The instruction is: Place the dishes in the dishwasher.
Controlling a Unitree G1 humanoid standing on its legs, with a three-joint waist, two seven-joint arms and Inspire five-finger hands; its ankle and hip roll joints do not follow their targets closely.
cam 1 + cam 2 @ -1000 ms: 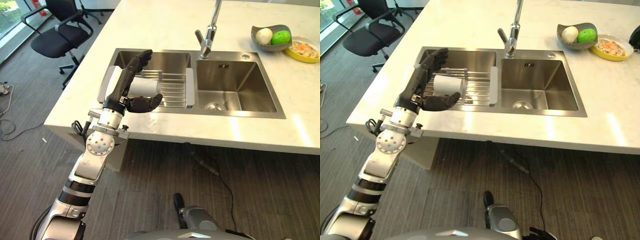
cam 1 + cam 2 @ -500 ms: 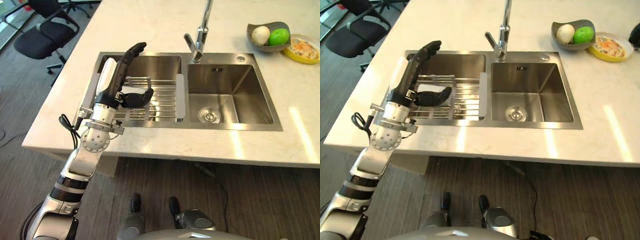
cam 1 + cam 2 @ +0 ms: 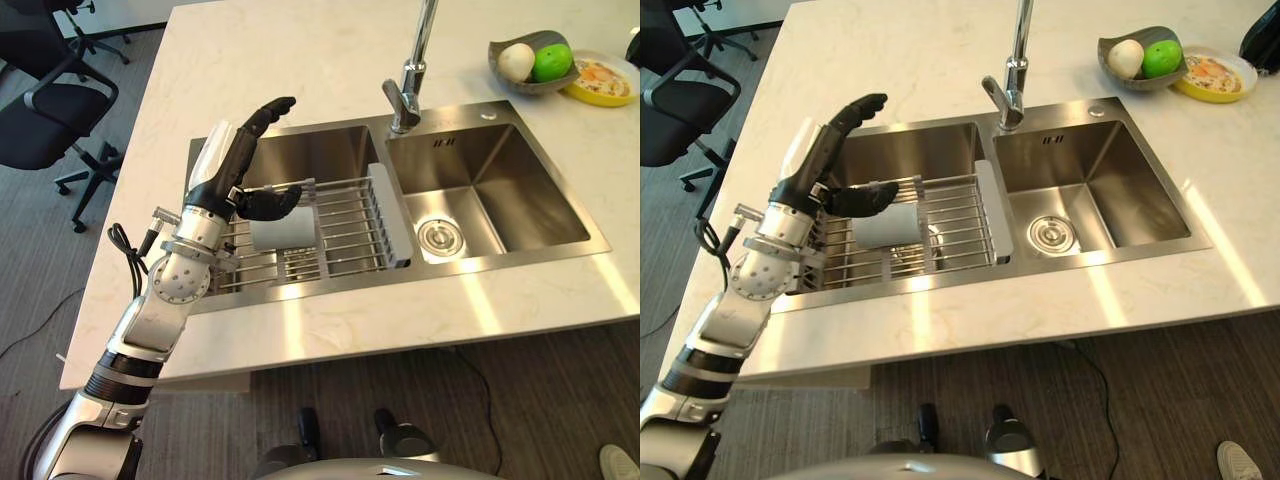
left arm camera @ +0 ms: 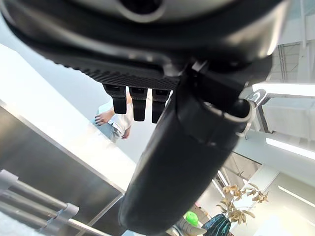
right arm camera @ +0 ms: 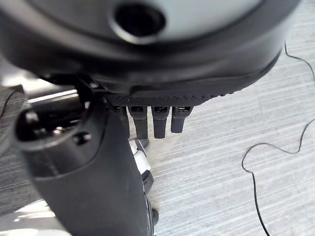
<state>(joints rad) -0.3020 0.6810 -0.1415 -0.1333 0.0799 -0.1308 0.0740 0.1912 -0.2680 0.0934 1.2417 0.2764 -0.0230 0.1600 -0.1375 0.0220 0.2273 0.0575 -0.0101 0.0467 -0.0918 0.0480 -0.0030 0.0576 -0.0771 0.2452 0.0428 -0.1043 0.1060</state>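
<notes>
A white cup (image 3: 285, 228) lies on its side on a wire rack (image 3: 345, 225) set across the left basin of a steel sink (image 3: 500, 205). My left hand (image 3: 228, 165) hangs over the rack's left end, open, with straight fingers pointing up and away. Its thumb reaches out just above the cup, and the fingers are not round the cup. The left wrist view shows that hand (image 4: 187, 147) over the rack's bars. Above grey floor, my right hand (image 5: 88, 177) is open and holds nothing.
A tall faucet (image 3: 410, 85) stands behind the divider between the basins. At the back right of the pale counter sit a grey bowl (image 3: 530, 88) with a white and a green fruit, and a yellow plate (image 3: 600, 88). An office chair (image 3: 40, 110) stands at the left.
The camera has moved, so the whole picture has shifted and turned. The left hand stays open over the rack; the cup now shows below its thumb instead of between thumb and palm.
</notes>
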